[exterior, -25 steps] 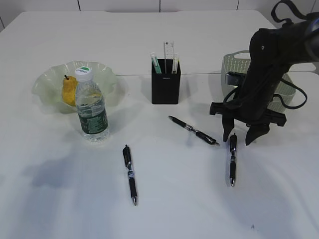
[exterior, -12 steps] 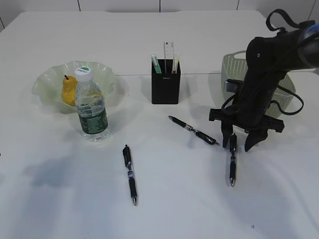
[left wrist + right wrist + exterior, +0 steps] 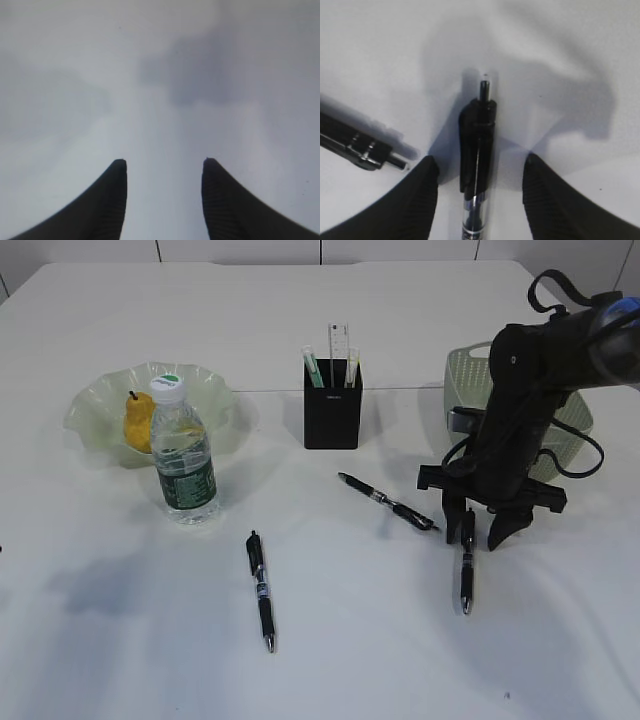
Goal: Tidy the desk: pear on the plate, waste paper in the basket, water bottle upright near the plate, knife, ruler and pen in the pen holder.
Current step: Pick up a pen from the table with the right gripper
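Nearest to us, a black pen (image 3: 261,591) lies alone on the white table (image 3: 120,640), its tip toward the front edge. A little farther back and to the right, we see a second pen (image 3: 466,565) lying lengthwise with its clicker end between the spread fingers of the right gripper (image 3: 476,537); the right wrist view shows the jaws released, one on each side of that pen's (image 3: 476,170) clip end, neither pad touching it. Just beside it, to the left, a third pen (image 3: 388,503) lies at a slant, its tip close to the left finger (image 3: 415,195). The left gripper (image 3: 164,170) appears only in its own wrist view, jaws apart over bare table, grasping nothing. Farther back on the left, the water bottle (image 3: 183,453) stands upright just in front of the plate (image 3: 95,400), where the pear (image 3: 138,423) rests. Behind the pens, at centre, the pen holder (image 3: 331,402) carries the ruler (image 3: 339,343) and two other slim items we cannot identify. The basket (image 3: 465,375) sits at right, partly behind the arm.
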Action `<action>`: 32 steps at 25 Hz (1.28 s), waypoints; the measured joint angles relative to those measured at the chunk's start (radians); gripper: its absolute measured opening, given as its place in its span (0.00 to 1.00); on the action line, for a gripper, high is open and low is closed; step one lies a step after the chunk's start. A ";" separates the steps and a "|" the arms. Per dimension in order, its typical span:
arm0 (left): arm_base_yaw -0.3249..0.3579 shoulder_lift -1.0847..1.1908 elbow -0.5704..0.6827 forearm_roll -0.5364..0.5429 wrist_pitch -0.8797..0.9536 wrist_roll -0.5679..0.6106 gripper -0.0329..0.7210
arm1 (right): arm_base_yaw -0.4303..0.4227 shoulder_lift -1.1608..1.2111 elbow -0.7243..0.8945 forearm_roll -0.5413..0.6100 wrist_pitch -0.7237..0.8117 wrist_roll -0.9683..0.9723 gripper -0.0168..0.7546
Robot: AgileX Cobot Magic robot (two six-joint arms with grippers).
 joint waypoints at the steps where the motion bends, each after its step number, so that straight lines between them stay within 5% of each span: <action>1: 0.000 0.000 0.000 0.000 -0.001 0.000 0.49 | 0.000 0.000 0.000 0.000 0.000 0.000 0.53; 13: 0.000 0.000 0.000 0.000 -0.015 0.000 0.50 | 0.000 0.002 0.000 0.002 0.000 -0.004 0.19; 32: 0.000 0.000 0.000 0.000 -0.015 0.000 0.50 | 0.000 0.005 -0.092 0.042 0.035 -0.062 0.15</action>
